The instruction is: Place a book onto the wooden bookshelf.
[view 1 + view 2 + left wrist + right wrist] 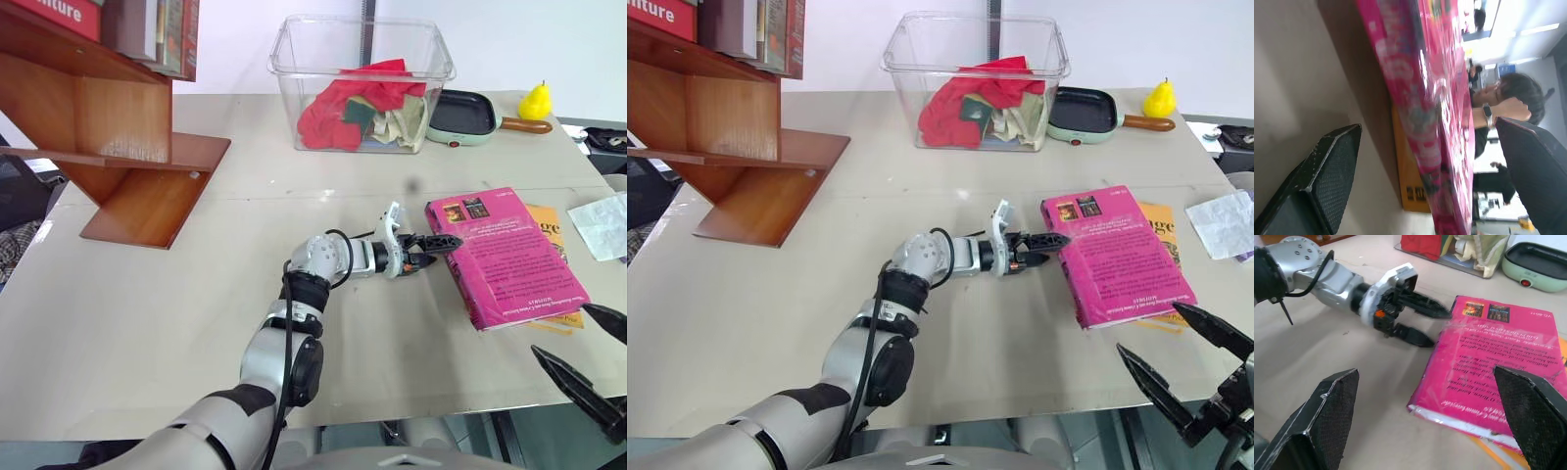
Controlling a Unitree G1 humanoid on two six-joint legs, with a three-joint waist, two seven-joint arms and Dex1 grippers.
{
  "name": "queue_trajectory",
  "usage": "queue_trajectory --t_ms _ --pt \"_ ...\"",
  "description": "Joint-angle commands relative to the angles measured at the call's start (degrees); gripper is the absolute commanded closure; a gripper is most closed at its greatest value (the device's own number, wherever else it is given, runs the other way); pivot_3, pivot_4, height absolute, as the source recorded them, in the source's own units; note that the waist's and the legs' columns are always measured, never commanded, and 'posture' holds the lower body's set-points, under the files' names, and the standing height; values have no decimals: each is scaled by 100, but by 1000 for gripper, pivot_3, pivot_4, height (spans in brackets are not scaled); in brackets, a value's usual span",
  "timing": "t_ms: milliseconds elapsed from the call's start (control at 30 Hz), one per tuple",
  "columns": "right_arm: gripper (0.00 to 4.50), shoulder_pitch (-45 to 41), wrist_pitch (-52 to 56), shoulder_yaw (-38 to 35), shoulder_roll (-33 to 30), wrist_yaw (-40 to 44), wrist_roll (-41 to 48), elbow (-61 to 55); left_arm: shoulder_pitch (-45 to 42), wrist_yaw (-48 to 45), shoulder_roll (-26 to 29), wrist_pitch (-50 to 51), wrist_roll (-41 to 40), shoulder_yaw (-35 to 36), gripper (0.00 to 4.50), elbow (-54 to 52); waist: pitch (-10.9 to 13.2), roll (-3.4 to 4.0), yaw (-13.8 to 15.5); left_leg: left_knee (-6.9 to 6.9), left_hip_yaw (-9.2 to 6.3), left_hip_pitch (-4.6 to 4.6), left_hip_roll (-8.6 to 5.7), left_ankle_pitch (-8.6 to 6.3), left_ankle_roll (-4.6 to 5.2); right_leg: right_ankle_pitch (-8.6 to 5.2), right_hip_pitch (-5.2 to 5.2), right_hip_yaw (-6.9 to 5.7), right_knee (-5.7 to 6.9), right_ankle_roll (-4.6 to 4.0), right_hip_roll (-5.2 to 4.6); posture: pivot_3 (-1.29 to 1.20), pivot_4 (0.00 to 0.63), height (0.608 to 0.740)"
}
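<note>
- A broad beige table (147,294) holds everything.
- A clear plastic storage bin (362,83) sits at its far side, with crumpled red and pale cloths (358,113) inside.
- Beside the bin lies a small mint-green frying pan with a wooden handle (468,116).
- A yellow pear-shaped object (535,100) stands just behind that handle.
- A crumpled white sheet (602,225) rests near the table's right edge.
</note>
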Motion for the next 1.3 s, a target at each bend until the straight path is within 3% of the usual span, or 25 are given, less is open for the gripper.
queue_trajectory --t_ms 33,333,500,633,700,1033,1300 --pt "177 269 -525 203 -101 -283 -137 -124 -343 -180 -893 -585 225 -36 0 510 -8 -6 -6 0 2 1 0 0 0 0 0 0 0 0 -3 0 150 740" --pt "177 354 -847 771 -331 -864 -508 -124 -497 -680 -937 -592 110 -11 0 862 -17 -15 19 1 -1 -6 -4 0 0 0 -1 -3 -3 0 -8 0 150 740" --pt "74 114 -673 957 -393 -1015 -668 -124 -695 -864 -1175 -473 10 78 1573 1171 -16 -15 30 -2 -2 -14 -6 0 1 -1 -7 -5 -6 0 -7 0 150 740" --pt "74 -108 -512 1004 -454 -1092 -721 -124 -806 -1040 -1251 -453 31 63 3588 1275 -16 -15 48 -6 -3 -22 -8 0 1 -1 -15 -5 -6 0 -7 0 150 740" --pt "74 -191 -442 1029 -459 -1104 -757 -124 -783 -1030 -1206 -492 75 70 4337 1285 -17 -14 75 -5 -3 -21 -9 0 1 -1 -14 -5 -6 -1 -8 0 150 740" --pt "74 -1003 50 1543 -474 -1180 -1097 -13 -472 -1305 -412 -19 45 34 4427 545 -15 -13 105 -5 -5 -21 -11 0 2 0 -15 -4 -6 0 -7 0 150 740" --pt "74 -1851 418 1907 -639 -1096 -1208 277 471 -1500 389 930 -484 234 4427 -1711 -14 -5 58 -23 -4 -21 -10 0 1 4 -20 2 -4 -12 -4 0 150 740"
